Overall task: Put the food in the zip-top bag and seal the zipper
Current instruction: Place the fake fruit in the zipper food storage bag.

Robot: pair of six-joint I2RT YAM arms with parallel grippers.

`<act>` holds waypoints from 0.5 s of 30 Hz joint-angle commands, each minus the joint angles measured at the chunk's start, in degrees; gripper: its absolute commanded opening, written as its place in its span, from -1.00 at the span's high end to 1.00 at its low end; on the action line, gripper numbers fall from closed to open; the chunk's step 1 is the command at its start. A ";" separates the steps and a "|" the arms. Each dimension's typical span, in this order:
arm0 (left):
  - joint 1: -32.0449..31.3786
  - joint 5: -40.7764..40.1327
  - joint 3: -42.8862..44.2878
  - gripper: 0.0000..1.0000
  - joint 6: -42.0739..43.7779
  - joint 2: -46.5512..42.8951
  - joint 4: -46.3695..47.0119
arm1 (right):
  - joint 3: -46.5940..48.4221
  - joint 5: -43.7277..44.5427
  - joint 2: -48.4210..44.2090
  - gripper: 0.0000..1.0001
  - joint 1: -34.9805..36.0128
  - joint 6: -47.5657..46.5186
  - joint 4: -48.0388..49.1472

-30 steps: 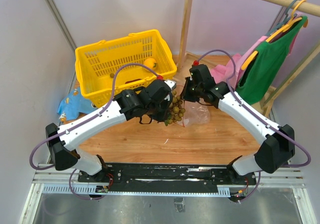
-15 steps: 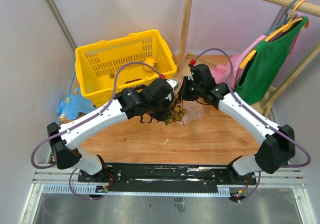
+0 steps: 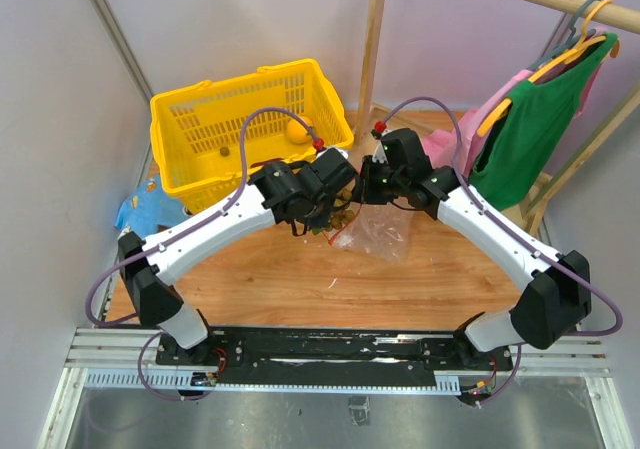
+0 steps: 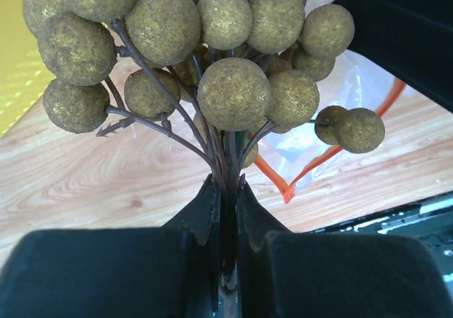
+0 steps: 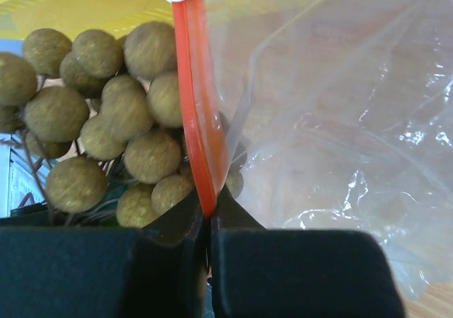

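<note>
Nothing is sitting in the zip-top bag (image 5: 340, 120) yet: the left gripper (image 4: 225, 212) is clamping the grapes (image 4: 233, 95) by the stem between its jaws, while the right gripper (image 5: 209, 222) is pinching the unsealed zipper (image 5: 192, 105) just beside them.

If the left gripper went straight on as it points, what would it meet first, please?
Probably the zip-top bag: its zipper shows just beyond the grapes the left gripper holds, though depth is unclear.

We see pale lilac walls (image 3: 200, 19) closing in a light wooden tabletop (image 3: 300, 279). At its far right we find a wooden clothes rack (image 3: 374, 49) hung with a green top (image 3: 530, 129) and a pink garment (image 3: 445, 144).
</note>
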 commanded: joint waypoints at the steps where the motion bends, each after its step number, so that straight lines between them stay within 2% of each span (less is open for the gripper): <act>1: 0.21 -4.28 3.52 0.99 -1.00 2.89 -2.79 | 0.87 -2.24 -0.47 0.96 -0.51 -1.52 -0.92; 5: 0.21 -5.72 4.82 0.99 -0.85 3.52 -3.24 | 0.98 -1.95 -0.22 0.98 -0.49 -1.26 -1.38; 11: -0.74 -1.00 4.15 0.99 0.80 2.69 1.72 | 1.87 -0.04 0.81 0.99 -0.56 0.90 -2.16; 15: -0.89 -8.64 5.51 0.99 -0.66 4.69 -3.90 | 3.05 1.33 1.49 0.99 -0.54 1.17 -3.90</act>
